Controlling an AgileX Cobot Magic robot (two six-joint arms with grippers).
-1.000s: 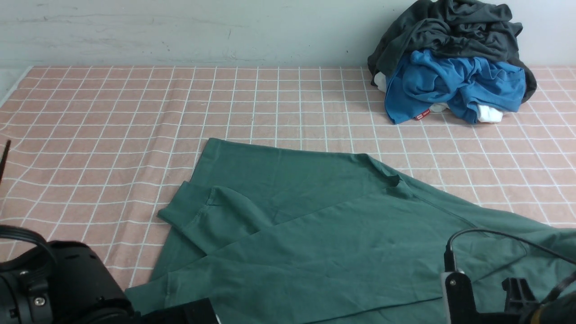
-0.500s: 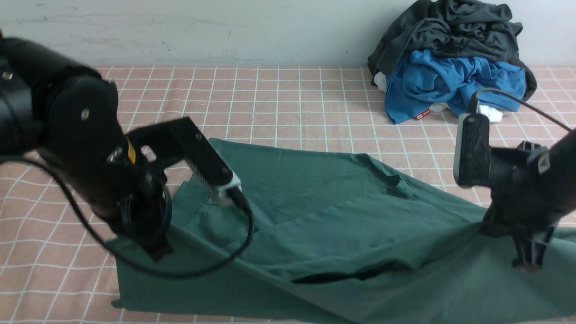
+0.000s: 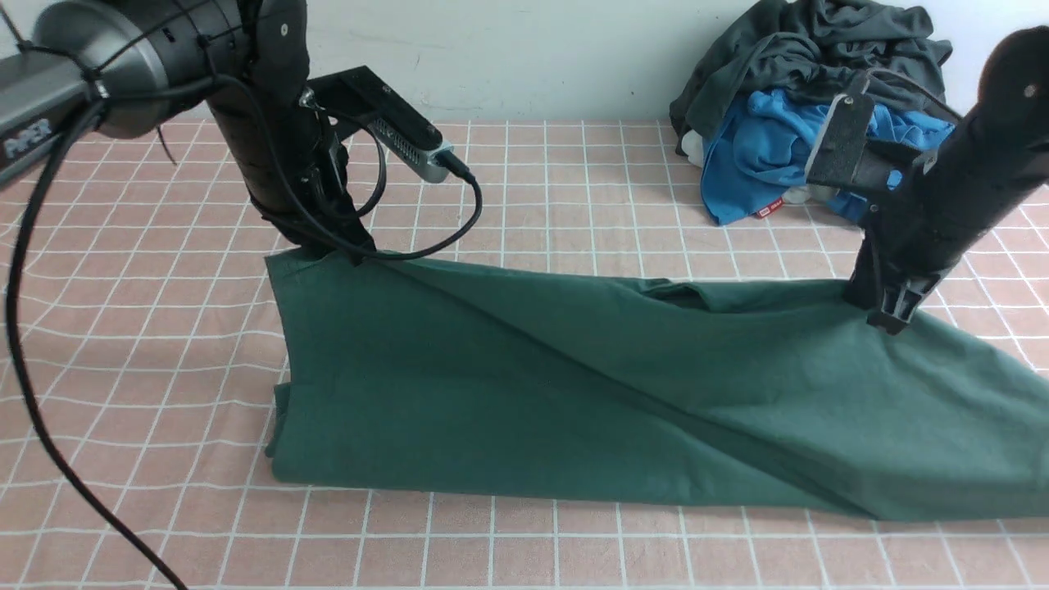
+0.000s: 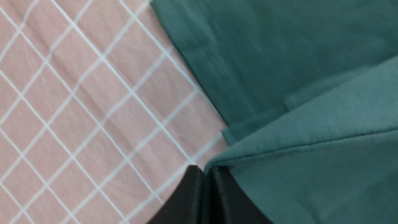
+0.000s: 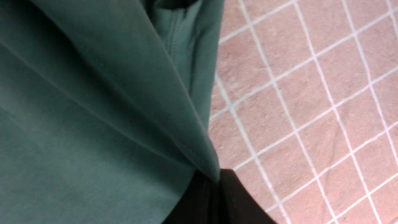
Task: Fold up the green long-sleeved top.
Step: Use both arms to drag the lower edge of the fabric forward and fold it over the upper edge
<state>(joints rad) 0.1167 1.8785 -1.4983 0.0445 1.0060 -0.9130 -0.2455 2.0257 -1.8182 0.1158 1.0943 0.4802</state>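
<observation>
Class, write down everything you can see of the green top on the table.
The green top is plain dark teal, a soft matte fabric like cotton, with a stitched hem showing. Its near fold lies on the pink checked cloth. Its far edge is held up at two points, so the fabric slopes like a tent with long diagonal creases. The left gripper and right gripper are each shut on that edge. Its right end runs out of the front view.

Black arms (image 3: 266,139), looping black cables (image 3: 10,319)
</observation>
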